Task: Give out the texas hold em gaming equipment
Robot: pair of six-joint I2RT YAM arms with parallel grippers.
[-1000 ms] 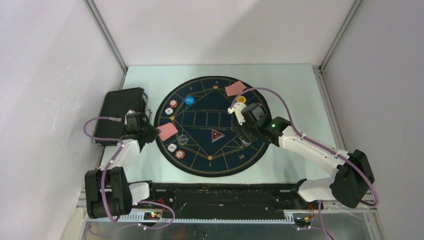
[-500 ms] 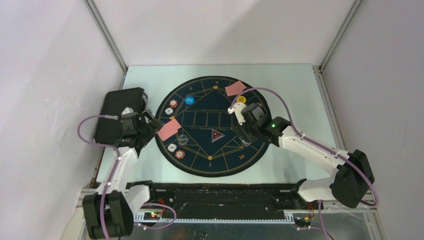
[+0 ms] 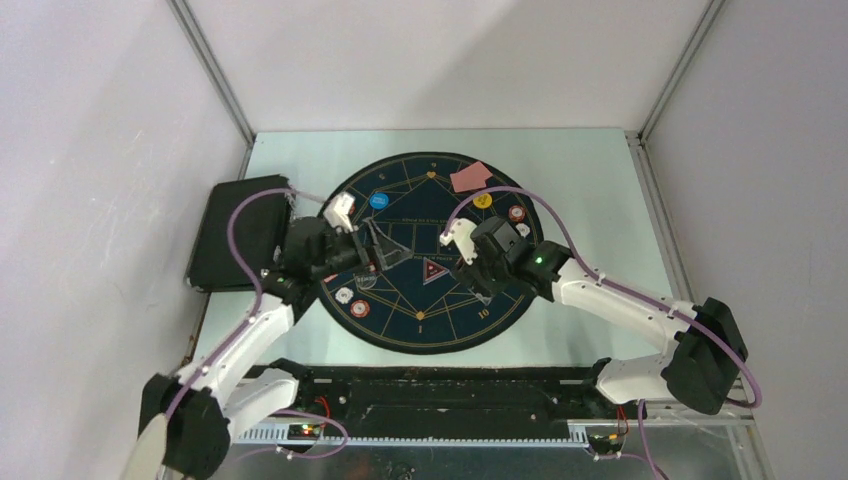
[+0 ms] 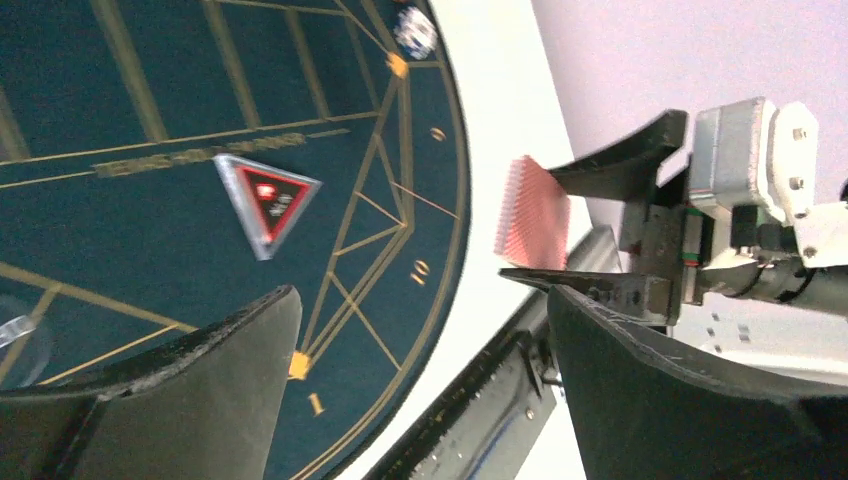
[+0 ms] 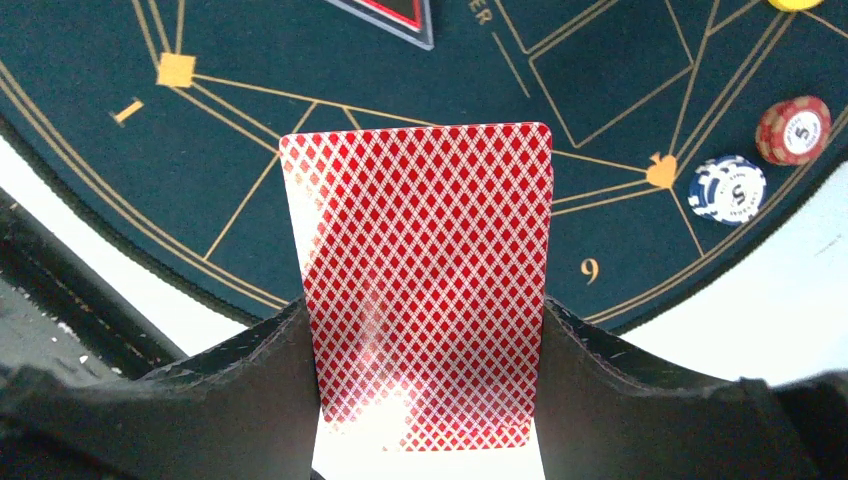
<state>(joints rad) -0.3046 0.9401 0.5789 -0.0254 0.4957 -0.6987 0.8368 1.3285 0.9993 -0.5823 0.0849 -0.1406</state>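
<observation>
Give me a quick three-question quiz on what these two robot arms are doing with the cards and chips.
1. True or false: the right gripper holds a card.
2. Which one stands open with nothing in it? A) left gripper B) right gripper
3. Fill in: the triangular token lies on the round ___.
Key: 1 true; 2 A; 3 mat.

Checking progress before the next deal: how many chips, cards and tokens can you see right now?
Chips: 7
Cards: at least 4, on mat and in right tool
Triangular token: 1
Total: at least 12, left arm may hide more
</observation>
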